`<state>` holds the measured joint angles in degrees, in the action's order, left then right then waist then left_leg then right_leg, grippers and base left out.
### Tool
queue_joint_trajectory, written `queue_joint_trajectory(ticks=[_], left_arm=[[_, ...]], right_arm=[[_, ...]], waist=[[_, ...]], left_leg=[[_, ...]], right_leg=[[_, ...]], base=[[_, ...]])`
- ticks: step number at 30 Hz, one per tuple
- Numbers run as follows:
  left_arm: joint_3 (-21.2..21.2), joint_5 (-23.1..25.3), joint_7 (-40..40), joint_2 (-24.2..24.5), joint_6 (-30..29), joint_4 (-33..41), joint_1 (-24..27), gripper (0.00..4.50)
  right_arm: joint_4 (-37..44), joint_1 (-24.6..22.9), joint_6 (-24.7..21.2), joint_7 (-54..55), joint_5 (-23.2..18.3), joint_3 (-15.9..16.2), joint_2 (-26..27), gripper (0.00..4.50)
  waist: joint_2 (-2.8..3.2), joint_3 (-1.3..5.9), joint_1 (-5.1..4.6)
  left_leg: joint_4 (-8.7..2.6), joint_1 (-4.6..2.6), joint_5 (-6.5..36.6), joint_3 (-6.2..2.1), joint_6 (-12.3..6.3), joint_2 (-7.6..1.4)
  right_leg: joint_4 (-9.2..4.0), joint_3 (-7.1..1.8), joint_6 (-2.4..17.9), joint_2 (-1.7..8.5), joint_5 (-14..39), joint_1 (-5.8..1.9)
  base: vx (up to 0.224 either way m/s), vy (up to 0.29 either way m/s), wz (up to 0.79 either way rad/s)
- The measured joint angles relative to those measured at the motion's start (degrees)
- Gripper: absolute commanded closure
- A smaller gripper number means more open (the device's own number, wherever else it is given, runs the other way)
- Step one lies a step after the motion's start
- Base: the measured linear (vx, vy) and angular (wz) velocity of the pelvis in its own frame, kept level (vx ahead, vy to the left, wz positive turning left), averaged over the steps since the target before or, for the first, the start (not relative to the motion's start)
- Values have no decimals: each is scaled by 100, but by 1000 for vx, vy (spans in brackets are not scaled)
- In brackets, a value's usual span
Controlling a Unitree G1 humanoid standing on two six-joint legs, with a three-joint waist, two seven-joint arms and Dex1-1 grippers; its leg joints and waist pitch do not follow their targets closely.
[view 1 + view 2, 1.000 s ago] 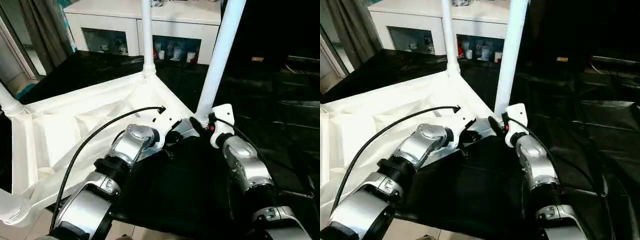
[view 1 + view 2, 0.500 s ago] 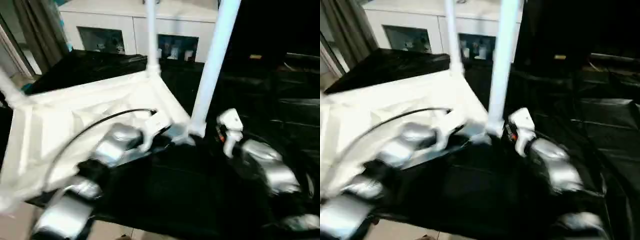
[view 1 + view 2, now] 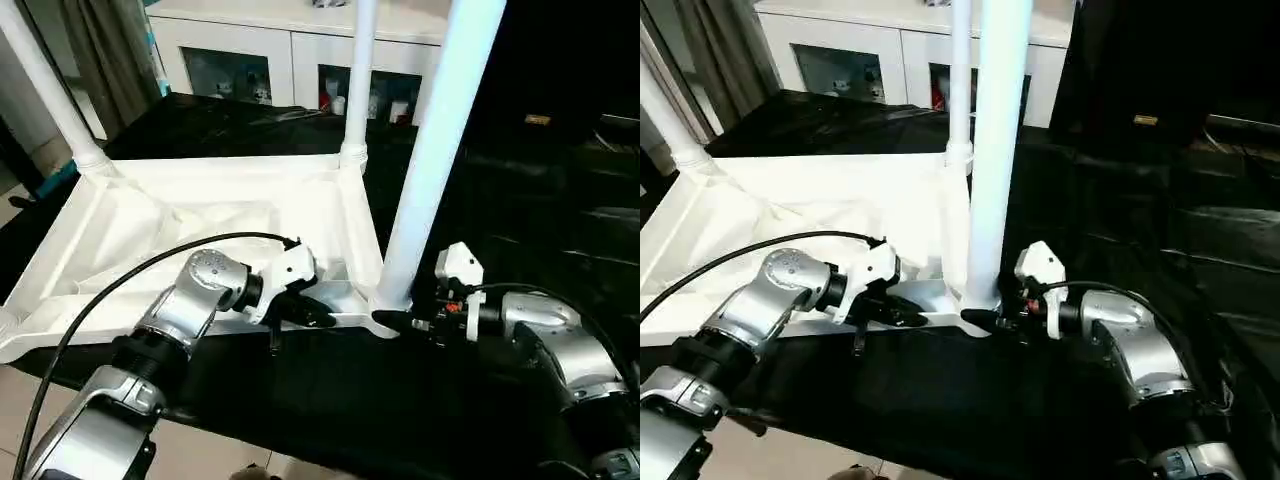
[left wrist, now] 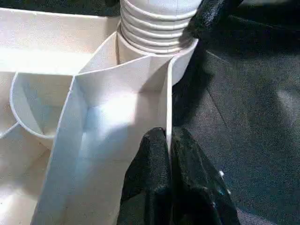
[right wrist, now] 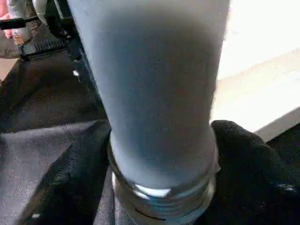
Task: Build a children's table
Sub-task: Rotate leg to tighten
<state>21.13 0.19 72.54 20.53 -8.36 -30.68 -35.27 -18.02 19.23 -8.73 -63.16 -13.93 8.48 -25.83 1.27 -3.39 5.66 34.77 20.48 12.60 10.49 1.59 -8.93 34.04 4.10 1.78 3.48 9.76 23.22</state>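
The children's table lies upside down: its white ribbed top rests on black cloth, with legs standing up from the corner sockets. The near leg rises from the front right socket. Another leg stands behind it and a third at far left. My left gripper is shut on the top's thin rim wall just beside that socket. My right gripper comes in from the right, its black fingers clasping the base of the near leg.
A white cabinet with glass doors stands behind the work, curtains to its left. Black cloth covers the surface in front and to the right. A black cable arcs over my left forearm.
The table has swung. My right gripper drew away to the right of the near leg, then came back lower around its base. The left gripper keeps its hold on the rim.
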Motion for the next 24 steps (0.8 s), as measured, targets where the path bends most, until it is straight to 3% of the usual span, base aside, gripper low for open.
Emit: queue_joint_trajectory(ticks=[2,11,15,19,24], left_arm=[[0,0,0,4,-1,9,6,450],[-11,4,-85,-41,-35,50,66,450],[-189,220,-1068,-500,-224,-375,-179,450],[-211,379,-1745,-851,-280,-675,-363,450],[-341,577,-3279,-1741,-674,-1319,-804,450]], right_arm=[[12,-1,-27,-18,-6,2,-1,163],[14,-102,-89,199,-19,-85,150,173],[-722,118,155,1590,12,-565,877,174],[-1029,239,331,2530,94,-761,1234,174],[-1885,857,579,4611,357,-1176,1932,174]], waist=[[0,0,0],[-1,0,-12],[-6,4,-100],[1,9,-115],[3,10,-142]], left_leg=[[0,0,-5,0,-9,0],[0,-4,-6,0,-8,-1],[12,-18,3,3,31,-2],[7,-38,3,2,33,-2],[6,-39,-5,2,49,0]], right_leg=[[0,1,0,0,0,0],[2,1,0,0,0,-2],[6,-2,4,0,-4,-14],[10,-3,3,-1,-4,-29],[-2,-6,5,-1,-5,-38]], base=[[0,0,0],[0,0,0],[0,0,0],[0,0,0],[0,0,0]])
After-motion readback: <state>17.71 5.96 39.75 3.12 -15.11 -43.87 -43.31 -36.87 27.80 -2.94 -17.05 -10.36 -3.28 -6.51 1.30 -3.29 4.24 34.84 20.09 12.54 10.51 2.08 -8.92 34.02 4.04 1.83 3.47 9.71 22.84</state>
